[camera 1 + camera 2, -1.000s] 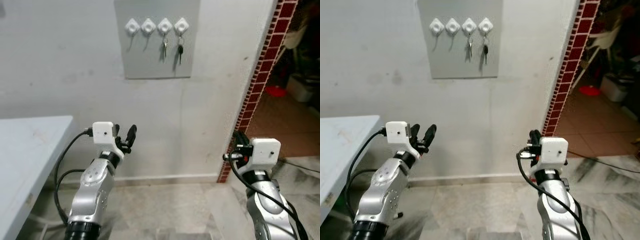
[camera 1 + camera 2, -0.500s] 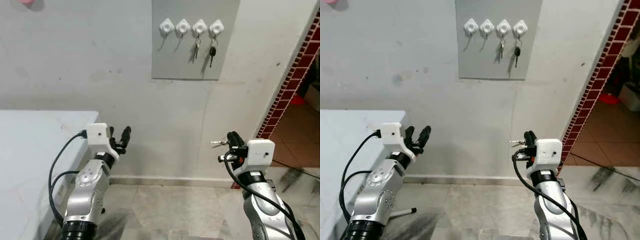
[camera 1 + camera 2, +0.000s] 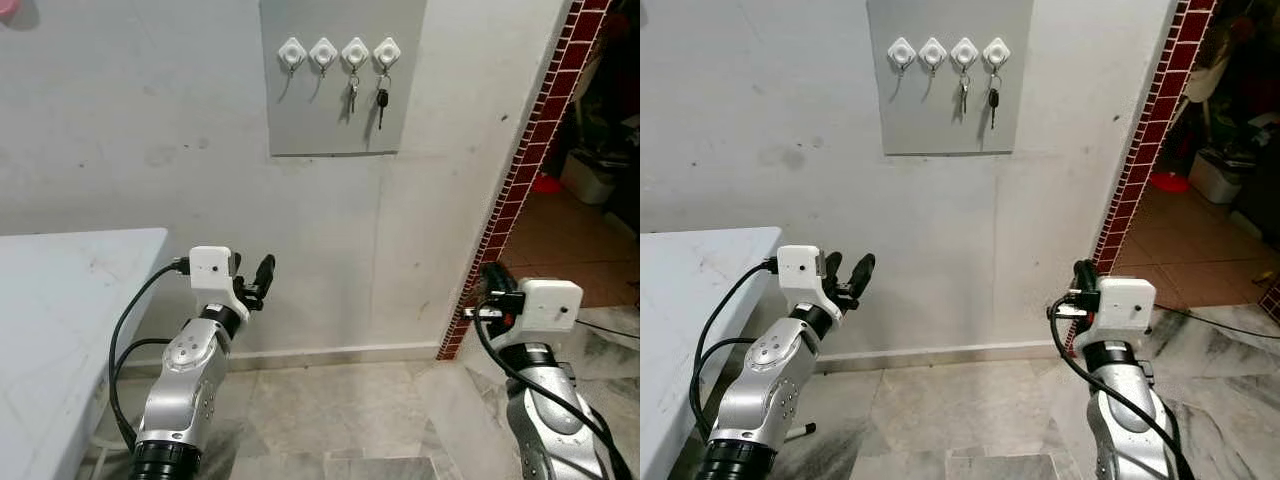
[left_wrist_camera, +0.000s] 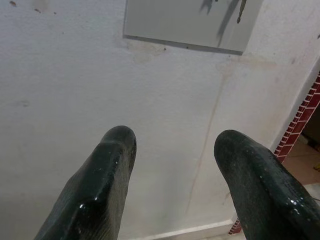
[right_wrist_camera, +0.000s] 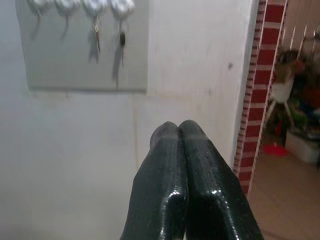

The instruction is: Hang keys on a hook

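1. Facing a pale plastered wall, I see a grey board mounted high on it, with four white hooks in a row along its top edge.
2. Counting from my left, the third hook carries a silver key and the fourth a black-headed key; both hang straight down against the board. The first two hooks are empty.
3. My left claw is raised in front of me, low on the wall and well below the board, and its fingers stand apart with bare wall between them.
4. My right claw is raised on my right, near the red brick edging of a doorway. Its two fingers are pressed together; in the wrist view nothing shows between the tips, and I cannot tell whether anything is held lower down.
5. A white worktop juts in at my left, its near corner beside my left arm.
6. Below the wall lies a marbled tile floor, and beyond the brick edging a reddish tiled floor leads into a cluttered room.
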### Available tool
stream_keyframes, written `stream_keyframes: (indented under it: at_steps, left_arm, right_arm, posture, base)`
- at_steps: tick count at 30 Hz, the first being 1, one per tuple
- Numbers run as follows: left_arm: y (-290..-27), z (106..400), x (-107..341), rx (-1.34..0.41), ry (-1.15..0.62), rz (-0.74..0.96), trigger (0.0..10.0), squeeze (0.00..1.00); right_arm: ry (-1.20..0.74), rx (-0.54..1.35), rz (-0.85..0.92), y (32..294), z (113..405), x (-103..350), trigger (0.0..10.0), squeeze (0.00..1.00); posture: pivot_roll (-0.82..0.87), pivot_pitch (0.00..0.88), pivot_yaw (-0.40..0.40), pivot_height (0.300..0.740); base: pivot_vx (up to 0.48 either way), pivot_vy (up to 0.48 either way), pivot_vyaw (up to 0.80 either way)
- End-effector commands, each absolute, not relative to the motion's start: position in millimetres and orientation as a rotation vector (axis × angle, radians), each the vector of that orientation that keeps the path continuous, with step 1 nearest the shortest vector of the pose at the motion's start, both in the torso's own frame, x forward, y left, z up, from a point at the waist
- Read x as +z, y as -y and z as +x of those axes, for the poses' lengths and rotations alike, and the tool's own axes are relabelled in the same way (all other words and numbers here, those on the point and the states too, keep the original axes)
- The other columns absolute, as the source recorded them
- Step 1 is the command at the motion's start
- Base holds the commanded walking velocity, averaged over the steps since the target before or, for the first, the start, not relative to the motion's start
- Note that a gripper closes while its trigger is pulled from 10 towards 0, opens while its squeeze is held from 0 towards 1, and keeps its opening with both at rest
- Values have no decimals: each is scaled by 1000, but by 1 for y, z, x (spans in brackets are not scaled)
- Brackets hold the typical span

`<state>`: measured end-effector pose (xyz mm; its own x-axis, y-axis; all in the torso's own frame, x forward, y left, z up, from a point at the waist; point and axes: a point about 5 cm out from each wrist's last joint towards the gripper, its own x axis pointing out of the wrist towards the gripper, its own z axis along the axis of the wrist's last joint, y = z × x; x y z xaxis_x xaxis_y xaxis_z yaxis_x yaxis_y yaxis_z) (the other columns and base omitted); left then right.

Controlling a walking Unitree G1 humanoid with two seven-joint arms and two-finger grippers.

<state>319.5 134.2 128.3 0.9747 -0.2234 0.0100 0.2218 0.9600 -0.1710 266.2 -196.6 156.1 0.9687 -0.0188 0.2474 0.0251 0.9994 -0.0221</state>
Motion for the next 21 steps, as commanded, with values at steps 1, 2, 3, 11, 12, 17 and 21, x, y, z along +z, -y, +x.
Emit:
stream_keyframes:
  at_steps: [1, 2, 3, 11, 12, 17, 21]
  left_arm:
    - [-137, 321, 137, -232, 25, -151, 10000, 0]
    - [-138, 320, 138, -232, 30, -157, 10000, 0]
    - [-139, 320, 139, -233, 32, -163, 10000, 0]
    - [-144, 321, 144, -217, 54, -184, 10000, 0]
    - [-144, 321, 144, -211, 55, -190, 10000, 0]
    - [-147, 321, 146, -189, 61, -202, 10000, 0]
    - [-147, 321, 146, -183, 61, -206, 10000, 0]
  right_arm:
    - [298, -16, -18, 196, 266, 166, 10000, 0]
    - [301, -12, -16, 196, 265, 167, 10000, 0]
    - [300, -10, -17, 196, 265, 166, 10000, 0]
    - [302, 16, 3, 190, 264, 167, 10000, 0]
    - [302, 19, 5, 190, 264, 167, 10000, 0]
    - [298, 37, 9, 186, 264, 166, 10000, 0]
    - [295, 43, 10, 187, 264, 166, 10000, 0]
  posture:
    - [-36, 0, 14, 740]
    - [-35, 0, 13, 740]
    - [-35, 0, 13, 740]
    - [-29, 0, 10, 740]
    - [-29, 0, 10, 740]
    - [-24, 9, 4, 740]
    - [-20, 16, 1, 740]
  base:
    - [0, 0, 0]
    - [0, 0, 0]
    - [0, 0, 0]
    - [213, 0, 0]
    - [307, 0, 0]
    - [314, 0, 0]
    - [326, 0, 0]
